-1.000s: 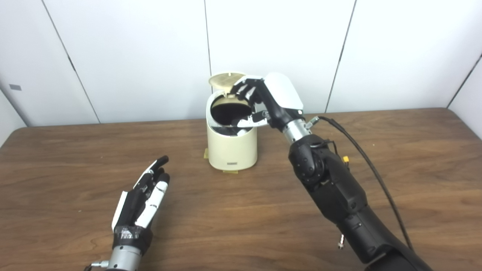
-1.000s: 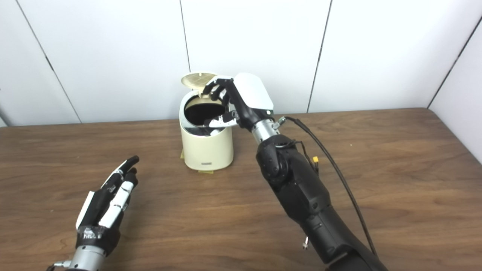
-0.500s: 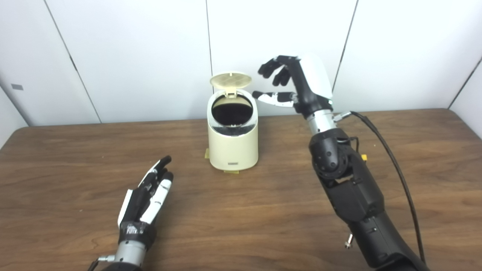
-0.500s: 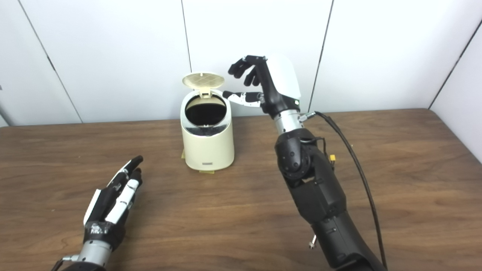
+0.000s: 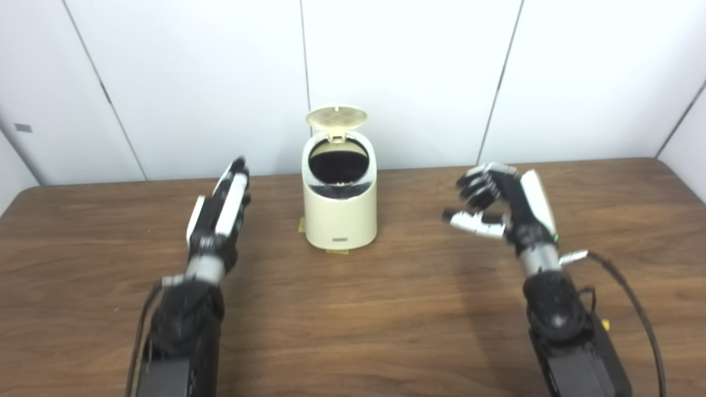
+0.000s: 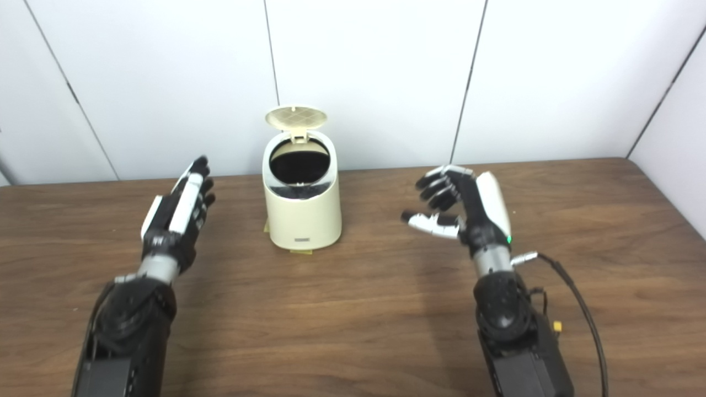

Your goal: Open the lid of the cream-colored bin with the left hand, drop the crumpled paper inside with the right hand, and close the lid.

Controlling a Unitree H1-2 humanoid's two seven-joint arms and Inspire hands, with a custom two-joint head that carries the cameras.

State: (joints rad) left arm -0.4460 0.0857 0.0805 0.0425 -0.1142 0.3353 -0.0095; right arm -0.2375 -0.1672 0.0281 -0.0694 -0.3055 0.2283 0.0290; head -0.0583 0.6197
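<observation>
The right hand has pulled back empty and loosely spread, while the flat, released left hand has risen left of the bin, nearer its raised lid.

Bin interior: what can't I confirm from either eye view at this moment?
- Crumpled paper: not visible in either view; the bin opening is a dark shadow, so its contents are unreadable.
- Lid hinge: too small to see how it stays upright.
- Small label low on the bin's front: too small to read.
- Left robot hand palm: faces away; right robot hand shows open, empty.
</observation>
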